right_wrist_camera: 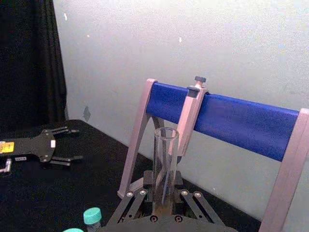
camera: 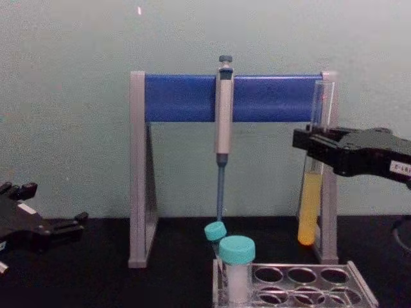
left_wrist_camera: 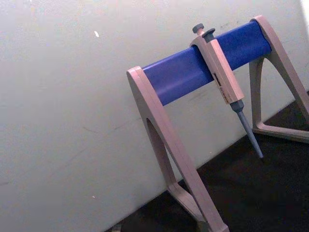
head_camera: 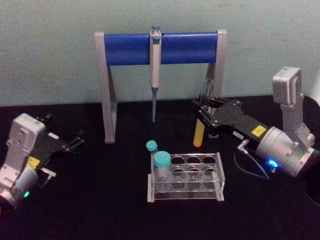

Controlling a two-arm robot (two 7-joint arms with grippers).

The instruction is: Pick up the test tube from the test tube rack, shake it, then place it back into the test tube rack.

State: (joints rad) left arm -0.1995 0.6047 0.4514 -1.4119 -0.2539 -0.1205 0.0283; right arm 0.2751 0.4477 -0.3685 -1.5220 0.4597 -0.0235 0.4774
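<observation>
The test tube point(head_camera: 199, 133) is a clear glass tube with yellow liquid in its lower part. It hangs upright in the air behind the test tube rack point(head_camera: 186, 198), its round bottom well above the table. My right gripper point(head_camera: 204, 114) is shut on the tube's middle; the chest view shows the tube point(camera: 311, 199) below the gripper point(camera: 311, 147). The right wrist view looks along the open-topped tube point(right_wrist_camera: 165, 159). The rack point(camera: 359, 292) is low and clear with round holes. My left gripper point(head_camera: 62, 131) rests open at the table's left, holding nothing.
A tall grey stand with a blue crossbar point(head_camera: 160, 47) stands behind the rack, with a pipette point(head_camera: 155, 70) hanging from it. Two teal-capped vials point(head_camera: 161, 161) point(head_camera: 151, 146) occupy the rack's left end. The held tube is close to the stand's right leg point(camera: 329, 192).
</observation>
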